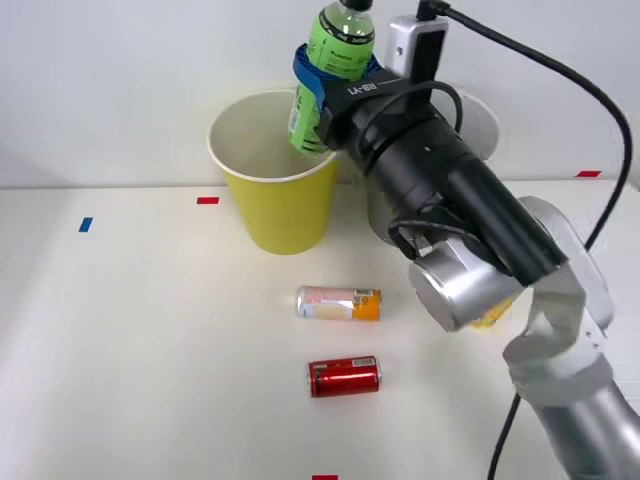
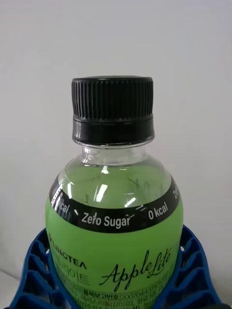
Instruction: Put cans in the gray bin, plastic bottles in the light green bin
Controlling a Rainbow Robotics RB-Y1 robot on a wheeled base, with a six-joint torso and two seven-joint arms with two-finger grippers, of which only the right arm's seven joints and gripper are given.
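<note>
My right gripper (image 1: 337, 72) is shut on the bright green plastic bottle (image 1: 340, 45), holding it upright above the far right rim of the light green bin (image 1: 275, 205). The bottle's lower end dips just inside that rim. In the wrist view the black-capped green bottle (image 2: 113, 227) sits between my blue fingers (image 2: 31, 277). The gray bin's white rim (image 1: 487, 125) shows behind my arm, the rest partly hidden. Two cans lie on their sides on the table: a silver-pink one with an orange end (image 1: 338, 303) and a red one (image 1: 343, 376) nearer me. A yellow bit (image 1: 492, 318) peeks from behind my elbow joint.
The white table (image 1: 150, 350) carries small tape marks: red (image 1: 207, 200), blue (image 1: 86, 225), red at far right (image 1: 588, 173) and red at the near edge (image 1: 325, 477). A white wall stands behind the bins.
</note>
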